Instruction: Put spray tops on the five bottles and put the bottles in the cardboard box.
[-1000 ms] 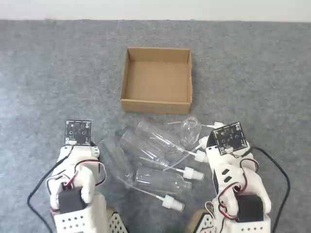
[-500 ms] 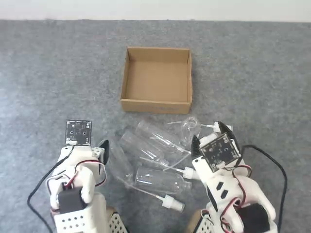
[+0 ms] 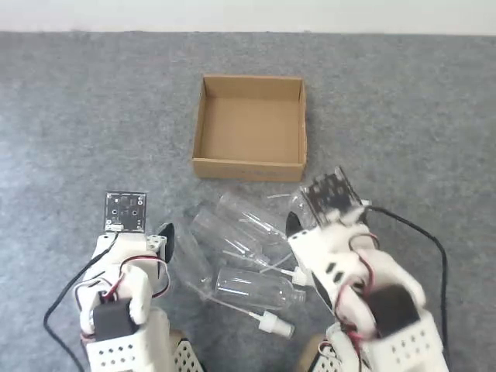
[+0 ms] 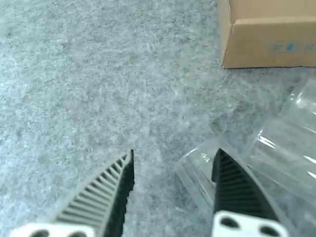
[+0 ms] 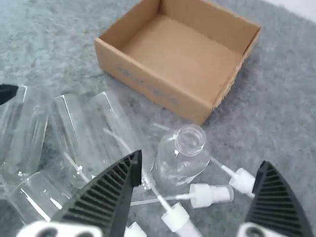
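Several clear bottles (image 3: 232,240) lie in a cluster on the grey carpet, just in front of the open cardboard box (image 3: 249,128). One short bottle (image 5: 183,153) stands upright with a bare neck. My right gripper (image 5: 190,197) is open above it, with a finger on either side of it and of the loose white spray tops (image 5: 212,193). In the high view the right arm (image 3: 341,256) covers part of that bottle. My left gripper (image 4: 170,192) is open low over the carpet. One finger is right beside the end of a lying bottle (image 4: 197,168).
Another spray top with its long tube (image 3: 275,324) lies at the near side of the cluster. The box (image 5: 182,64) holds nothing. Bare carpet stretches to the left of the left arm (image 3: 124,294) and to the right of the box.
My right arm has swung forward and leftward over the upright bottle and spray tops. The left gripper's finger came into view beside the bottles, then the arm stayed still.
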You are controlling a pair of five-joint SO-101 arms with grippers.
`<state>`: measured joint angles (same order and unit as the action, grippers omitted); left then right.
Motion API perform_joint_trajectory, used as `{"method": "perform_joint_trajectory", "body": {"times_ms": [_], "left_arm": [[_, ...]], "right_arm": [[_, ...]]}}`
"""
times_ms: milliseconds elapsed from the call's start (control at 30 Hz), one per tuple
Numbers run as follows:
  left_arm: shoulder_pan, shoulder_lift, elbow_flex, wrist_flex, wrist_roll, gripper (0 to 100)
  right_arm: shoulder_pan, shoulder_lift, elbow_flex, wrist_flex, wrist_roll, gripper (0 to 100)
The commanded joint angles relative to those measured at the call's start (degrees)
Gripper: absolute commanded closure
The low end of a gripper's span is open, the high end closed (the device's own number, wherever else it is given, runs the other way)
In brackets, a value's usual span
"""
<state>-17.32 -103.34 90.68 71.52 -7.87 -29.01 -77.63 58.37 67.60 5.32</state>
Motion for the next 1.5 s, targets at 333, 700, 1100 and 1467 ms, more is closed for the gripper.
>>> {"method": "perform_joint_trajectory", "body": {"times_ms": [333, 700, 1100, 1467], "left_arm": [[-0.3, -1.1, -2.2, -0.4, 0.0, 75], [0.0, -1.1, -1.6, -0.4, -0.1, 75], [0.0, -1.1, -1.5, -0.4, -0.1, 75], [0.0, -1.1, -1.5, -0.4, -0.1, 75]], "right_arm": [[-0.3, 18.9, -4.4, -9.2, -1.9, 66.8], [-0.3, 22.9, 0.5, -17.1, -5.3, 66.9], [-0.2, 22.5, 4.0, -17.0, -5.3, 67.1], [4.7, 22.6, 3.8, -17.1, -2.7, 86.3]]}}
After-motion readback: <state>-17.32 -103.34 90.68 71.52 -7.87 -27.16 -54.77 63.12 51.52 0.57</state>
